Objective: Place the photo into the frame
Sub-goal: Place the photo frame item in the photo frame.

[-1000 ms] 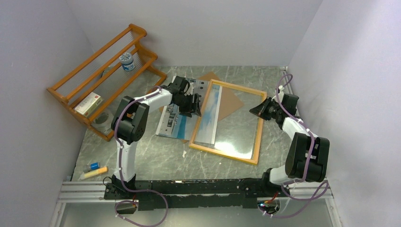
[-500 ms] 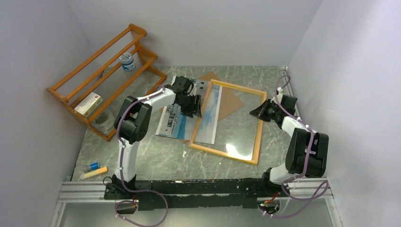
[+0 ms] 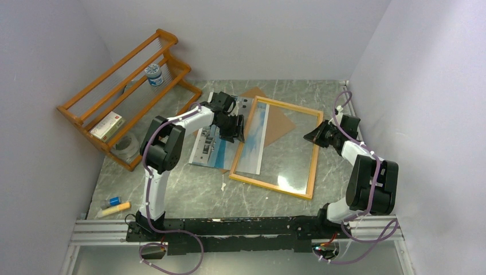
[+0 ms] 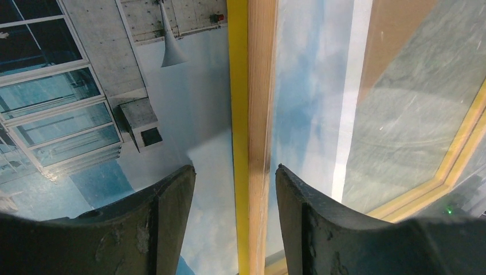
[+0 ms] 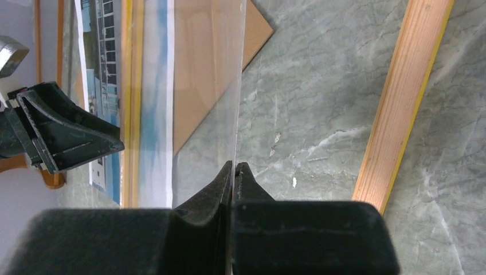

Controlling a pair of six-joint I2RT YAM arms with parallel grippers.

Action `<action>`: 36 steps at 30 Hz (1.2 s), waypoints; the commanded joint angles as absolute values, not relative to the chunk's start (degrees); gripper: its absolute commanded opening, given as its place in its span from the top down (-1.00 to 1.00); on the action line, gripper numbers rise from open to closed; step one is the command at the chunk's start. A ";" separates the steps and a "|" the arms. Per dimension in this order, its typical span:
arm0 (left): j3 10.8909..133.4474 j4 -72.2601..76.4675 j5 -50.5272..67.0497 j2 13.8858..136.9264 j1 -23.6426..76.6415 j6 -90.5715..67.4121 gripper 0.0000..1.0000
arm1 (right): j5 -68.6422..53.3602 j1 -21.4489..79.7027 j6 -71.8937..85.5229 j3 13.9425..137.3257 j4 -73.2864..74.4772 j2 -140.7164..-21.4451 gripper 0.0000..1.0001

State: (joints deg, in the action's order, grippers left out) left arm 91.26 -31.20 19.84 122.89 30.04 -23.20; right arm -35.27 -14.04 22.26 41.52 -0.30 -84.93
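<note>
The large rectangular picture frame with the narrow yellow border and wood-orange back (image 3: pixel 269 187) lies flat on the grey marbled bench (image 3: pixel 195 189). The large thin paper photo of a white building under blue sky (image 3: pixel 209 149) lies print side up, tucked under the frame's left rail. A strip of sky shows inside the opening, but most of the print sticks out beyond that rail. Its long axis runs roughly along the rail, so it probably has to travel across the frame's short axis, toward the right rail.

The left hand (image 4: pixel 235 169) is the nearer one. It sits directly over the left rail with its fingers spread, one on each side of the wood with a gap on both sides, and it grips nothing. The print lies under it and to its outer side.

The right hand (image 5: pixel 234 166) is at the frame's opposite long side. Its fingers are pressed together and appear to pinch the edge of a thin clear sheet (image 5: pixel 236 103). A brown hardboard panel (image 3: pixel 252 93) lies under the frame's far corner.
</note>
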 commanded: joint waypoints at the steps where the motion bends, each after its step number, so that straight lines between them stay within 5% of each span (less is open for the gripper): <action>1: 89.74 -34.94 15.54 128.09 30.74 -21.38 -0.22 | -32.86 -14.33 20.41 43.84 -2.23 -83.50 0.99; 24: 88.78 -35.18 15.90 128.75 31.07 -21.18 -0.21 | -36.00 -12.55 16.26 47.91 -0.30 -87.02 0.97; 36: 87.78 -33.88 17.37 127.50 31.13 -21.12 -0.15 | -34.85 -12.15 19.73 49.04 -0.18 -89.33 0.56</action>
State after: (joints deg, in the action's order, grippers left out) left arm 91.53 -31.53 19.73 123.26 30.06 -23.16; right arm -34.96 -12.58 19.00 46.78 0.86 -88.77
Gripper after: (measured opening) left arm 0.582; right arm 0.185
